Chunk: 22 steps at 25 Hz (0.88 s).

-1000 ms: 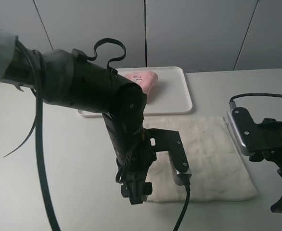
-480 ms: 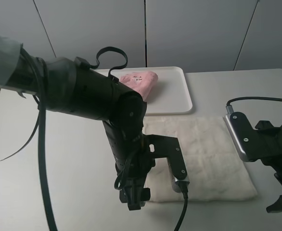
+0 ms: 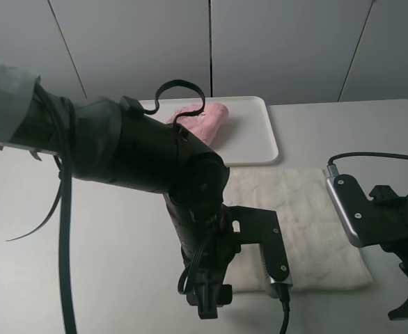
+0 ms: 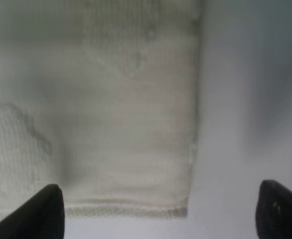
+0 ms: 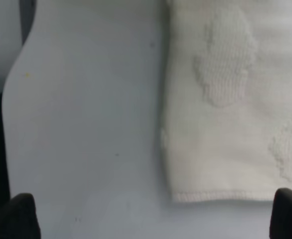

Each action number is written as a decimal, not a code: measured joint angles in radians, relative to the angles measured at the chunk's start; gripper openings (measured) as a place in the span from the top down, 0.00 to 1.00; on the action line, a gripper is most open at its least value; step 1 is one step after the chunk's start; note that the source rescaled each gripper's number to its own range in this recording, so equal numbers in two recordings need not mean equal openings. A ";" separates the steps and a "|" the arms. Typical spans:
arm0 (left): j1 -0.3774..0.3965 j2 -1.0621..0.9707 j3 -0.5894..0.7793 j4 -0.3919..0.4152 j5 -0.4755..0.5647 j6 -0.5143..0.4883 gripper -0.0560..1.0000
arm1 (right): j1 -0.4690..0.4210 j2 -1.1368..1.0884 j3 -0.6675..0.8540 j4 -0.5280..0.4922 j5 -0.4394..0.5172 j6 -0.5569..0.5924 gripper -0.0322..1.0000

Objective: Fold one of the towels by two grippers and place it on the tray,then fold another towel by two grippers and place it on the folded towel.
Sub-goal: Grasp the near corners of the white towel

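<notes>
At the near edge of the table [image 3: 113,264], my left pincer [image 3: 209,305] hangs spread wide above the near left corner of the cream towel [image 3: 308,223]. My right pincer [image 3: 407,312] is spread just as wide by its near right corner. I judge this lets both pinch the near hem together for the fold. The towel lies flat, unfolded. Farther back, the pink towel [image 3: 207,120] sits folded on the tray [image 3: 254,142], ready to take the cream one.

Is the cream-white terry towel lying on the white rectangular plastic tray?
No, the cream-white terry towel lies on the table, outside the white rectangular plastic tray.
</notes>
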 joint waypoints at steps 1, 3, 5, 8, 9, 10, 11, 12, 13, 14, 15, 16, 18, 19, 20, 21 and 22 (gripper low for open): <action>0.000 0.000 0.000 0.000 0.000 0.000 0.01 | 0.000 0.000 0.000 0.000 -0.005 0.002 0.00; 0.000 0.000 0.000 0.000 0.000 0.000 0.01 | 0.000 0.000 0.000 0.000 -0.007 0.002 0.00; 0.000 0.001 0.000 0.002 0.000 0.000 0.01 | 0.000 0.000 0.000 -0.002 -0.009 0.002 0.00; 0.000 0.014 0.000 0.002 0.017 0.000 0.01 | 0.000 0.000 0.000 -0.004 -0.011 0.002 0.00; 0.000 0.022 0.000 0.002 0.023 0.000 0.01 | 0.000 0.000 0.000 -0.006 -0.012 0.002 0.00; 0.000 0.027 0.000 0.002 0.026 0.000 0.01 | 0.000 0.000 0.000 -0.006 -0.012 0.002 0.00; -0.002 0.032 0.000 0.002 0.026 0.000 0.01 | 0.000 0.000 0.000 -0.009 -0.013 0.002 0.00; -0.007 0.034 0.000 0.004 0.026 0.000 0.01 | 0.000 0.000 0.000 -0.014 -0.013 0.002 0.00; -0.015 0.036 0.000 0.004 0.026 0.000 0.01 | 0.000 0.000 0.000 -0.021 -0.013 0.002 0.00; -0.022 0.036 0.000 0.006 0.026 0.000 0.01 | 0.000 0.000 0.000 -0.026 -0.014 0.002 0.00; -0.028 0.038 0.000 0.008 0.024 0.000 0.01 | 0.000 0.000 0.000 -0.028 -0.014 0.002 0.00; -0.037 0.043 0.000 0.008 0.024 0.000 0.01 | 0.000 0.000 0.000 -0.030 -0.014 0.002 0.00; -0.050 0.053 0.000 0.017 0.024 -0.002 0.01 | 0.000 0.000 0.000 -0.030 -0.014 0.002 0.00; -0.052 0.057 0.000 0.022 0.022 -0.004 0.01 | 0.000 0.000 0.000 -0.030 -0.014 0.002 0.00; -0.055 0.059 -0.002 0.025 0.022 -0.013 0.01 | 0.000 0.000 0.000 -0.030 -0.016 0.002 0.00; -0.057 0.060 -0.003 0.036 0.024 -0.022 0.01 | 0.000 0.000 0.000 -0.030 -0.018 0.002 0.00; -0.058 0.063 -0.006 0.045 0.026 -0.031 0.01 | 0.000 0.000 0.000 -0.030 -0.023 0.002 0.00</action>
